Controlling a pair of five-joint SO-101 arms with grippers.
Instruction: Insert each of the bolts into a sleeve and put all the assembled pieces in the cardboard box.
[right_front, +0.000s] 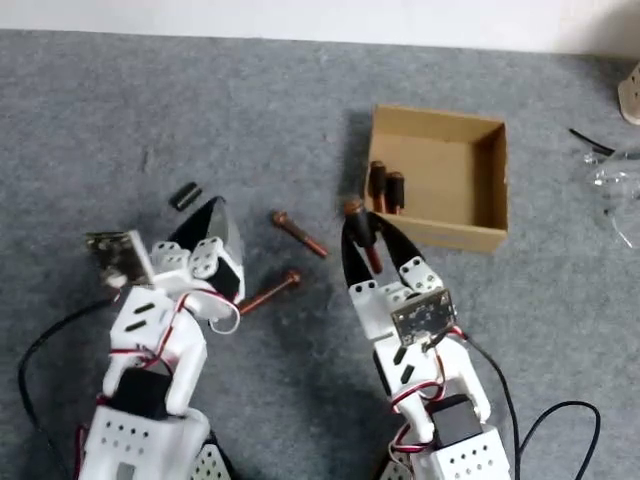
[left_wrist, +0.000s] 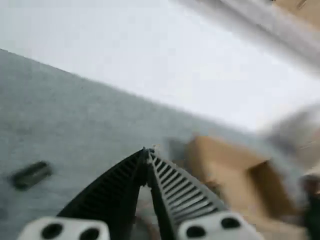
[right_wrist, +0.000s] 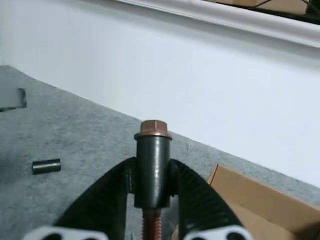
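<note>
The open cardboard box sits on flat grey carpet just beyond the right gripper, and two sleeved bolts lie inside it in the corner nearest that gripper. The right gripper's ribbed black fingers are clamped on a smooth, dark, cylindrical sleeve with a copper, flange-headed bolt standing up through it. The left gripper is pinched together on nothing, near two bare bolts and one loose sleeve.
</note>
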